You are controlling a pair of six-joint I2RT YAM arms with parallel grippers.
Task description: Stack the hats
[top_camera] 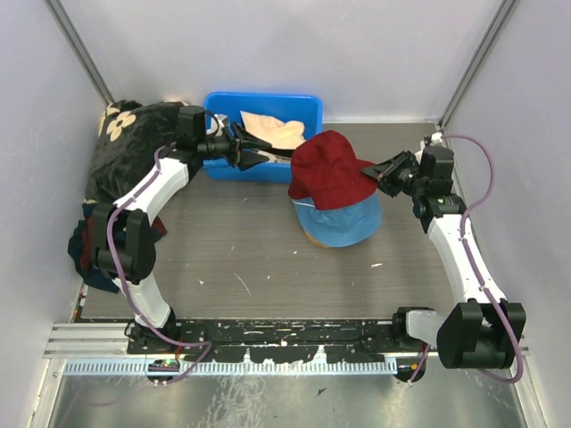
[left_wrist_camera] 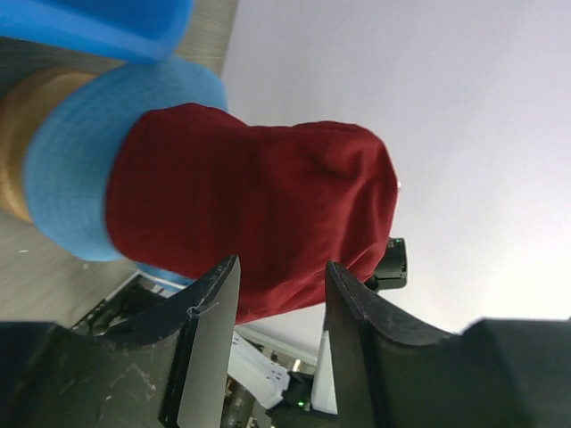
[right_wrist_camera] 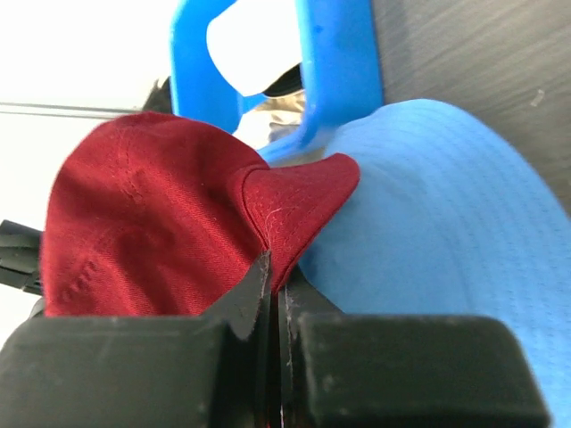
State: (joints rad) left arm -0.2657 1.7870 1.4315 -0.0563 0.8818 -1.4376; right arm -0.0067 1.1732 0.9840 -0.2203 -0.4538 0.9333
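The step in hand was judged to be the setting of the dark red fabric bucket hat on the pile. The hat was held raised and tilted just in front of the right end of the blue plastic bin. Under it, a little further out from the bin's front wall, the light blue fabric bucket hat lay on the grey bench. It lay over a cream-beige fabric hat, of which only an edge was seen.

The right hand was seen clamped tight on a fold of the red brim, on the side turned away from the bin. The left hand was held at the bin's front wall with its jaws partly open and nothing gripped. In its wrist view the red cloth was seen in the gap and beyond it; whether it was touched could not be told.

For the next move, it was judged that the red crown would need to be brought level and centred over the blue crown. It would then be lowered until seated, and only then would the brim be let go.

In the bin a second cream-beige fabric hat was seen lying crumpled, not yet stacked; something black and more pale cloth could also be made out in there
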